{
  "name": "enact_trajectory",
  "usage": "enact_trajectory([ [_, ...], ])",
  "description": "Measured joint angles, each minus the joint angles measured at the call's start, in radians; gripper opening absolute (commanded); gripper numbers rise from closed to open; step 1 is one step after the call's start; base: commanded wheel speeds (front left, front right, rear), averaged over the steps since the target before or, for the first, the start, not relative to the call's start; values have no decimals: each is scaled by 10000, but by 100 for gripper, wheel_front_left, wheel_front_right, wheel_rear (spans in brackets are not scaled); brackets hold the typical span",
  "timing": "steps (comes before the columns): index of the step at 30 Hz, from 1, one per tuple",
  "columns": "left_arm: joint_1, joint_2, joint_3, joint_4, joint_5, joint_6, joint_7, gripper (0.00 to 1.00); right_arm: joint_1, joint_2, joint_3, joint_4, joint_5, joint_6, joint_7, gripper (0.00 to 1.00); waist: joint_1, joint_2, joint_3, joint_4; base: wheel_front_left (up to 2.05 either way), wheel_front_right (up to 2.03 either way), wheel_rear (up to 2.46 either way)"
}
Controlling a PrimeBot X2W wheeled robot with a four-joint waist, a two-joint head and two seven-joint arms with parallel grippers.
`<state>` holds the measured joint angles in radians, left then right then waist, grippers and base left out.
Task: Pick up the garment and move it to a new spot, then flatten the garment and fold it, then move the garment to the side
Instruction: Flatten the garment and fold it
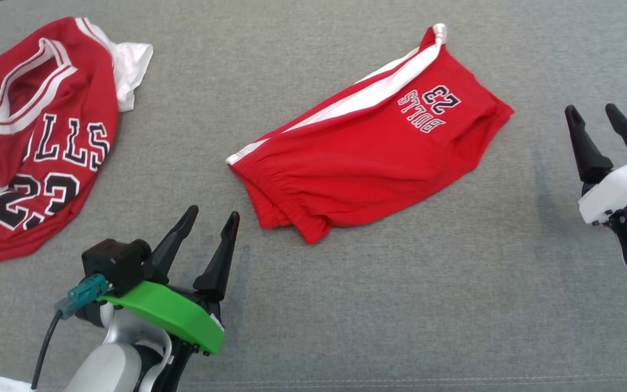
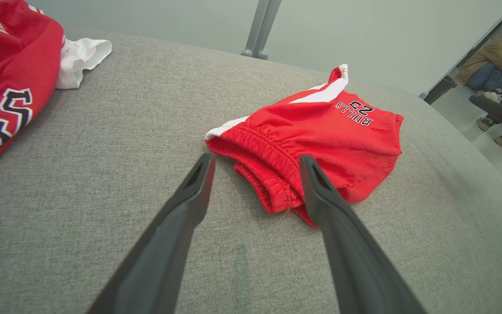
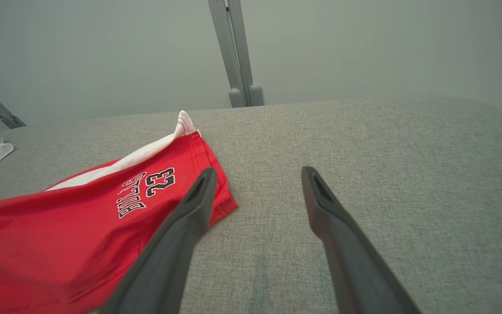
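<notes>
Red Bulls shorts (image 1: 370, 158) lie near the middle of the grey fabric-covered surface (image 1: 400, 316). They are doubled over leg on leg, with the white side stripe (image 1: 362, 100) along the far edge. The elastic waistband (image 2: 259, 139) points toward my left arm and the printed hem end toward my right.

My left end effector (image 1: 213, 213) hangs just short of the waistband, fingers spread and holding nothing. My right end effector (image 1: 591, 108) is also released and empty, standing off beyond the hem corner with bare fabric between them.

A matching red jersey (image 1: 47, 141) lies crumpled at the far left of the surface, well apart from the shorts. A person (image 2: 495, 56) sits on the floor in the background of the left wrist view.

As I read it, the shorts are still rumpled, so the step in hand is to flatten them before folding. To do it well, I would come in low at the waistband with the left fingers and pinch through every layer of the bunched elastic, not just the top one. I would take the hem end with the right in the same way. Drawing both ends apart, level and only just off the surface, should pull the creases out. I would set the shorts down clear of the jersey.
</notes>
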<state>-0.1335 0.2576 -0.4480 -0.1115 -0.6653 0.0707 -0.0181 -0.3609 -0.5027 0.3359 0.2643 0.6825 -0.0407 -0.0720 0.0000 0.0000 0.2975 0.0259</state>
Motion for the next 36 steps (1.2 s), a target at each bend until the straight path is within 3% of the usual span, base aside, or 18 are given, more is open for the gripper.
enact_trajectory([
  [21,-569,-291,-182,-224,226,-58,-198,100,-1474,-2,192,1902,48,13,1319,100,0,0,1095,1921,0,0,0],
  [31,-568,-284,-17,-163,278,-58,-462,100,-1918,73,221,2537,167,153,1574,100,0,0,1291,2238,0,0,0],
  [32,-568,-284,-12,-157,278,-58,-483,100,-1962,61,263,2585,167,228,1643,94,0,0,1293,2241,0,0,0],
  [33,-568,-284,-6,-150,278,-58,-491,100,-2016,56,290,2638,169,238,1710,69,0,0,1295,2243,0,0,0],
  [34,-568,-284,-2,-144,278,-58,-491,100,-2058,71,280,2686,228,295,1756,31,0,0,1297,2245,0,0,0],
  [35,-568,-284,0,-132,278,-58,-512,100,-2078,92,278,2719,334,324,1787,4,0,0,1298,2245,0,0,0],
  [36,-569,-284,4,-119,278,-58,-558,100,-2086,123,282,2755,408,391,1808,0,0,0,1298,2245,0,0,0],
])
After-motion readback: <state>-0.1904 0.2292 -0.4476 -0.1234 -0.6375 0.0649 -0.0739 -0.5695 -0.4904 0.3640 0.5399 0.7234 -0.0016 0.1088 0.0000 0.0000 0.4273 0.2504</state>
